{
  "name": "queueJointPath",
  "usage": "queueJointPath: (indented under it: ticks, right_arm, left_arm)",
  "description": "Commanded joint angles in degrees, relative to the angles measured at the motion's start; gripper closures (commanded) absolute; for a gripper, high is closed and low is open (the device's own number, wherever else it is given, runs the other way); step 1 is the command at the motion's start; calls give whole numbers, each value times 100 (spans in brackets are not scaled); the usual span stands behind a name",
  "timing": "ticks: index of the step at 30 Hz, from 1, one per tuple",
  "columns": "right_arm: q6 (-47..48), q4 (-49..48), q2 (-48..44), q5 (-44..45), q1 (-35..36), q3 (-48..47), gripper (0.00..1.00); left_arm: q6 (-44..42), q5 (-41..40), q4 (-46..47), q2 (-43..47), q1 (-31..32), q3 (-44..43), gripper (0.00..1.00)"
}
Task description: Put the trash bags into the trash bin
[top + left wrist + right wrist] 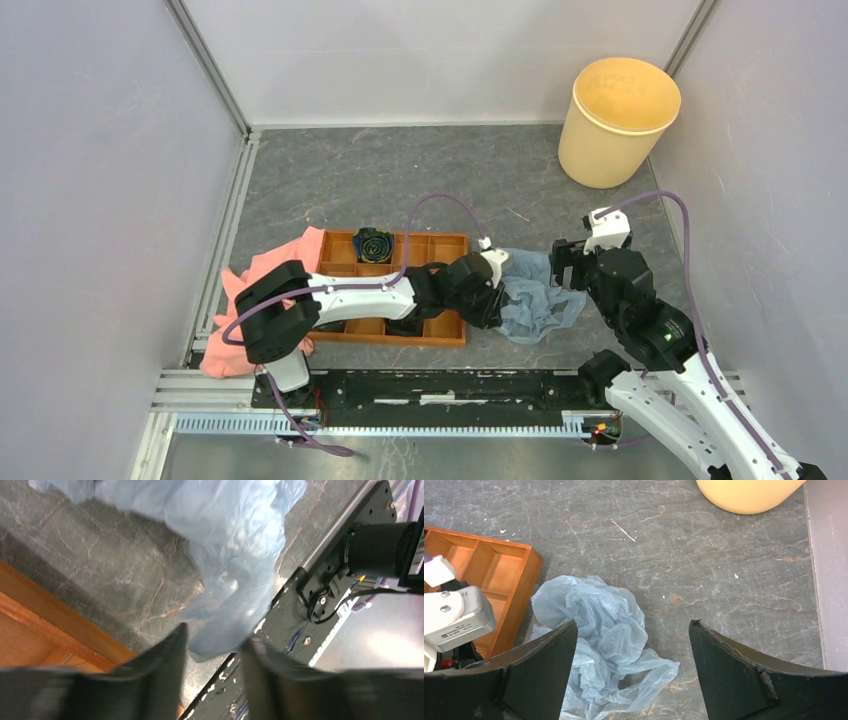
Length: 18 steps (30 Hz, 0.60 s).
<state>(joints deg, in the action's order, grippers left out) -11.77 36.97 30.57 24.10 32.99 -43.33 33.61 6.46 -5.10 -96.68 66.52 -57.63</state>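
Pale-blue trash bag point(538, 300) lies crumpled flat on the grey table point(400, 180), just right of the orange-brown tray point(440, 340), between the 2 grippers and not lifted. Left gripper point(492, 295) sits at the bag's left edge; in its wrist view the jaws stand apart with a fold of film reaching into the gap, not pinched. Right gripper point(563, 262) hovers over the bag's right side, jaws wide apart, nothing held; its wrist view shows the bag under the left finger point(539, 670) and bare table under the other. Trash bin point(615, 120) stands upright in the far right corner, well apart from the bag, and looks empty. Pink cloth point(270, 265) lies at the tray's left, out of play. Step in hand, as I judge it: the grasp, 0 of the carry done. Next move calls for closing on a thick bunch of film, since thin glossy plastic may slip, then lifting high enough to clear the bin's rim.
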Motion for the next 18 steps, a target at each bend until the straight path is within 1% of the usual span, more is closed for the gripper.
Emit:
queueJointPath:
  ticks: [1,3,5,7,10,13,15,17,18]
  right_arm:
    - [14,-259,-34,86,-4,75,11]
    - [42,-271,8,70,-7,71,11]
    - [79,-302,45,69,-5,92,10]
    - [86,-378,101,34,-4,138,10]
    - [45,-623,216,-197,-5,209,8]
    - [0,-876,563,-351,-10,176,5]
    - [53,-1101,866,-542,-103,106,5]
    - [166,-1442,1213,-1353,-498,-12,5]
    - [174,-1641,1427,-2010,-778,-75,5]
  left_arm:
    - [-192,-463,49,-59,-49,-682,79]
    - [-325,-535,-144,100,-167,-848,90]
    - [-455,-513,-280,357,-381,-968,97]
    - [-547,-362,-467,618,-689,-1087,98]
    - [-562,69,-665,1009,-1283,-1155,98]
    - [-618,742,-739,1407,-1857,-1139,98]
    - [-704,924,-897,1632,-2071,-1152,98]
    - [-748,904,-1016,1885,-2252,-1071,98]
    - [-726,894,-1040,2013,-2361,-1001,98]
